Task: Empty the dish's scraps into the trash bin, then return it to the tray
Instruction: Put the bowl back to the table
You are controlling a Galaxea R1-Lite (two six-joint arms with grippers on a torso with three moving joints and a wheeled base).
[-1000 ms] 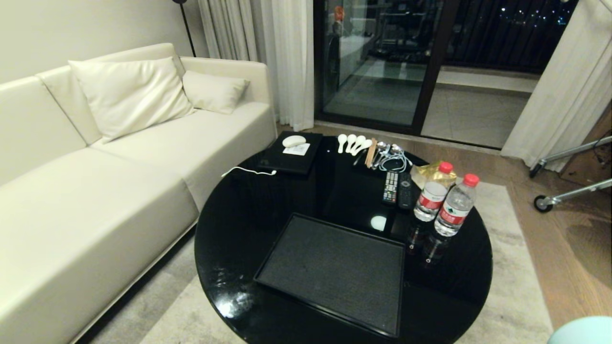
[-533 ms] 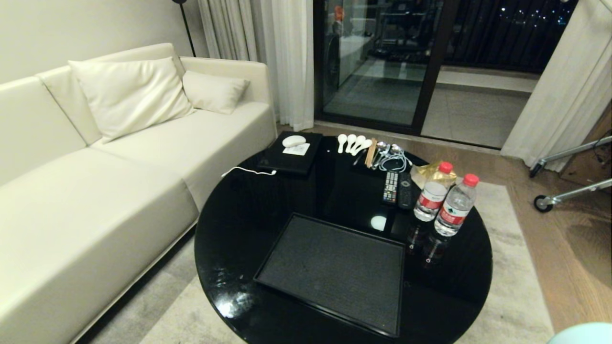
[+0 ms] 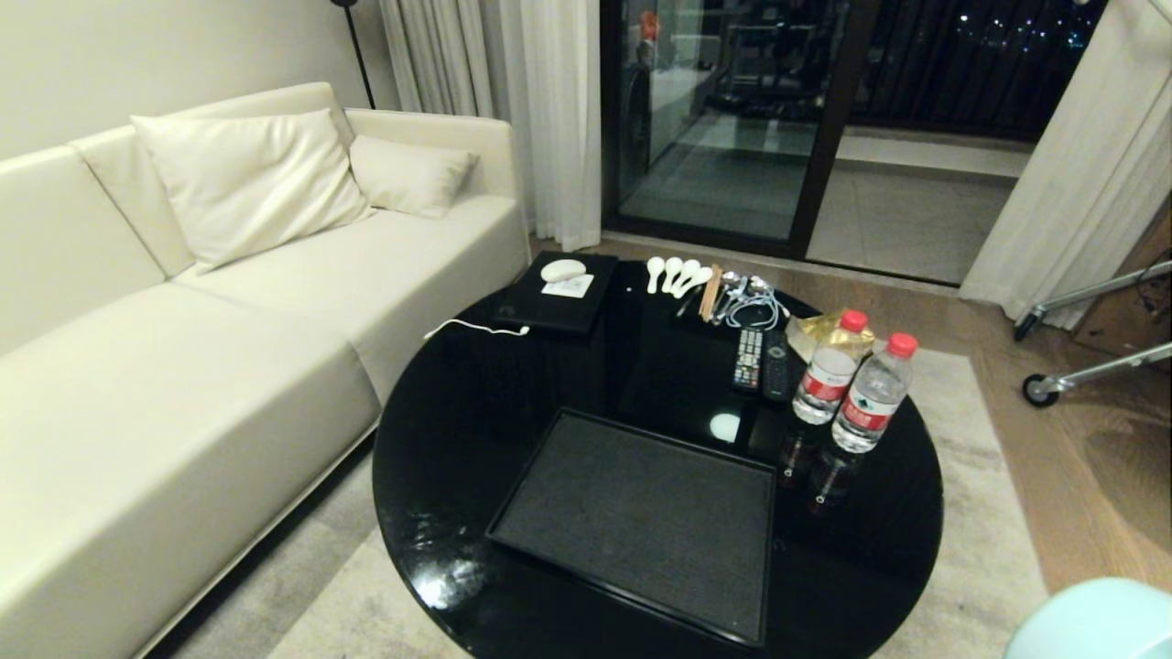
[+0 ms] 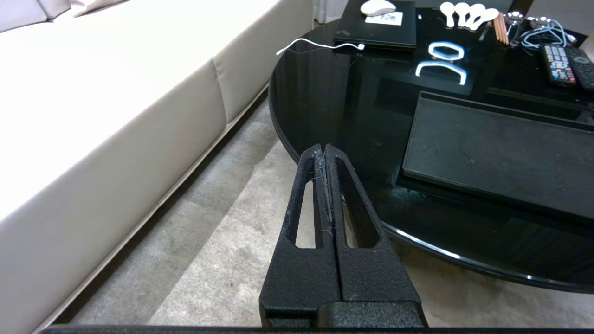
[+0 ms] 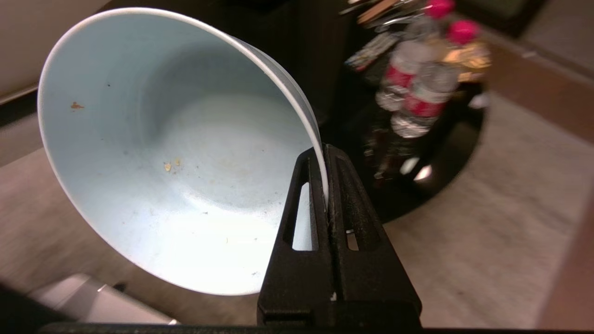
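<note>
My right gripper [image 5: 326, 149] is shut on the rim of the dish [image 5: 176, 153], a pale blue bowl held tilted off the table's right side. Only tiny orange and yellow crumbs [image 5: 170, 165] cling inside it; no larger scraps show. In the head view, part of the dish [image 3: 1094, 622] shows in the bottom right corner. The black tray [image 3: 641, 522] lies bare on the near part of the table, also in the left wrist view [image 4: 501, 153]. My left gripper [image 4: 324, 148] is shut on nothing, parked over the rug by the table's near-left edge. The trash bin is out of view.
The round black glass table [image 3: 476, 430] carries two water bottles [image 3: 870, 394], remotes [image 3: 760, 359], white spoons [image 3: 676, 273] and a laptop with a mouse [image 3: 558, 291]. A cream sofa [image 3: 183, 329] stands on the left, and a grey rug [image 3: 980, 567] lies under the table.
The dish now shows larger in the head view's bottom right corner, having moved up and to the left. The table, the tray and the left arm are unchanged.
</note>
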